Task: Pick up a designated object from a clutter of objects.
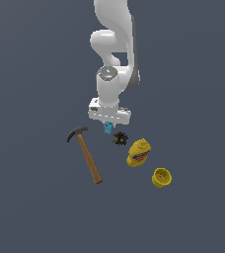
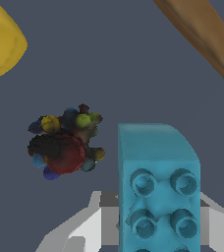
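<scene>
The cyan-blue studded brick (image 1: 108, 128) sits right under my gripper (image 1: 108, 124), between the hammer head and the tiny dark object. In the wrist view the brick (image 2: 158, 167) fills the gap between my two grey fingers (image 2: 92, 224), which press on both of its sides, so my gripper (image 2: 158, 211) is shut on it. I cannot tell whether the brick rests on the floor or hangs just above it. The tiny dark multicoloured object (image 2: 65, 142) lies close beside the brick and apart from it.
A wooden-handled hammer (image 1: 87, 154) lies at the exterior view's left of the brick; its handle (image 2: 207, 39) shows in the wrist view. A yellow bottle (image 1: 138, 153) and a yellow cup (image 1: 161, 177) lie toward the exterior view's right. The floor is plain dark grey.
</scene>
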{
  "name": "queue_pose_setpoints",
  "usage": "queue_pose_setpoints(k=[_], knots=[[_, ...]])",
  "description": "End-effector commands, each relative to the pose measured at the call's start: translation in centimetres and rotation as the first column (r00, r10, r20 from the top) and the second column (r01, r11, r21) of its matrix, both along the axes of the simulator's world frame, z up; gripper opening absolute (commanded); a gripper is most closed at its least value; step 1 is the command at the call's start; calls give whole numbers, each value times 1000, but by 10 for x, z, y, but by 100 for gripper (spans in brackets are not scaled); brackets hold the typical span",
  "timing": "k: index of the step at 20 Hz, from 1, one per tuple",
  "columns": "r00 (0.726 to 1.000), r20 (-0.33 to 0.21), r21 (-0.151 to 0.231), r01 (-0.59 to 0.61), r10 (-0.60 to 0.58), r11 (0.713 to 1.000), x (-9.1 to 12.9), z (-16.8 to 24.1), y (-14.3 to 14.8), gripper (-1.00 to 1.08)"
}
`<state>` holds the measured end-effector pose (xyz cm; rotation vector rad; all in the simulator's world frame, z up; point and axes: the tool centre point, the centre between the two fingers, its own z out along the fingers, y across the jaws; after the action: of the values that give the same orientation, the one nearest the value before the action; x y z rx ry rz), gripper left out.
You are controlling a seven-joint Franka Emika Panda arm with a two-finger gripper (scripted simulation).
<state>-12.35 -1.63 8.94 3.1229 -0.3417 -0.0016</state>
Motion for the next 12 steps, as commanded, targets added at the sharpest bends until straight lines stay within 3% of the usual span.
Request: queue_pose_setpoints(k=[1,12], knots=[[1000,1,0,0,0,1000,7,19,-3,-100],[1000,1,0,1,-1,1000,39,109,-19,-100]])
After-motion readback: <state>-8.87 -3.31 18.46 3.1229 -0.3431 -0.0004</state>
